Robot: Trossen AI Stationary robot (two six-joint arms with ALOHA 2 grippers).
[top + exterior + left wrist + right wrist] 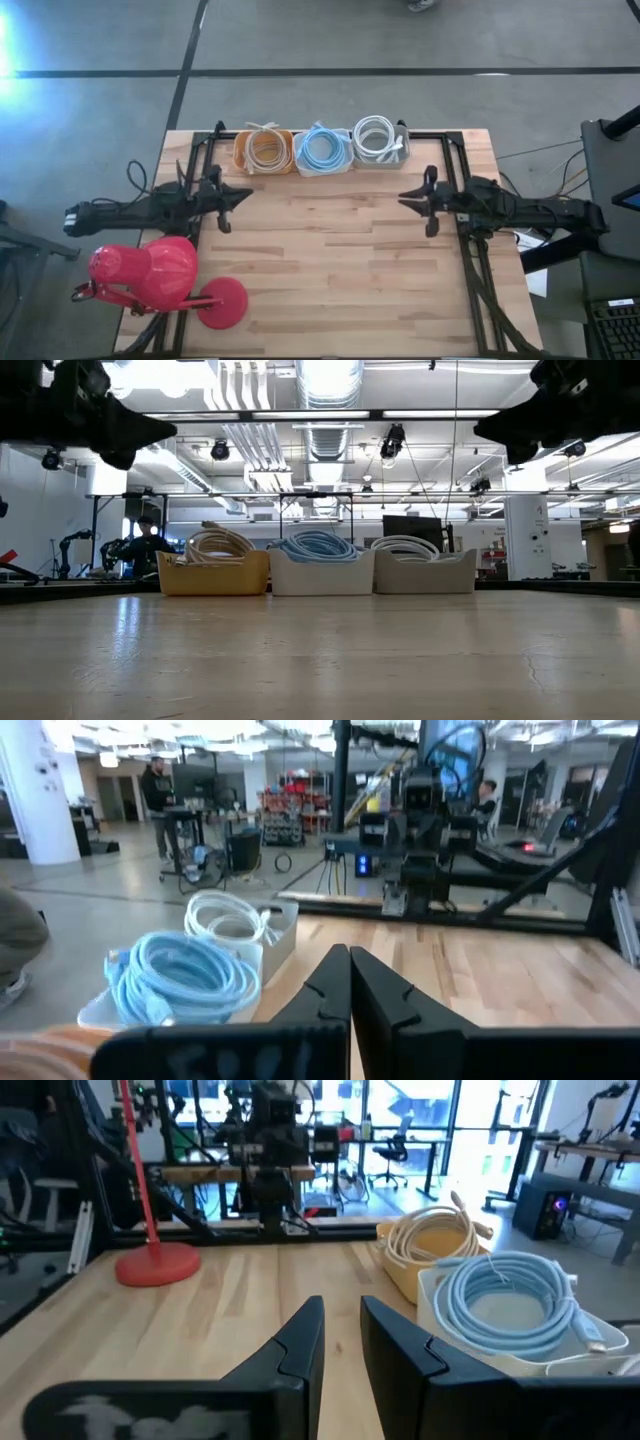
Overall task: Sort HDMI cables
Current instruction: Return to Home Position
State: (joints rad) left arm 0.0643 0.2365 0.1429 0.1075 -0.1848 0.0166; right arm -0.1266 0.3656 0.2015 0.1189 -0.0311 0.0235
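Note:
Three tubs stand in a row at the table's far edge. An orange tub [265,152] holds beige HDMI cable coils [215,544]. A white tub [322,152] holds light blue coils [510,1295]. A pale grey tub [380,142] holds white coils [228,916]. My left gripper [248,197] [350,965] hovers over the table's left side, shut and holding nothing. My right gripper [402,197] [342,1320] hovers over the right side, its fingers a narrow gap apart and holding nothing. Both point toward the table's middle, nearer than the tubs.
A red desk lamp [150,275] with a round base [222,302] stands at the near left corner. Black frame rails [440,135] run behind and beside the tubs. Bare wood [330,260] lies between the two grippers and toward the near edge. People stand in the room beyond.

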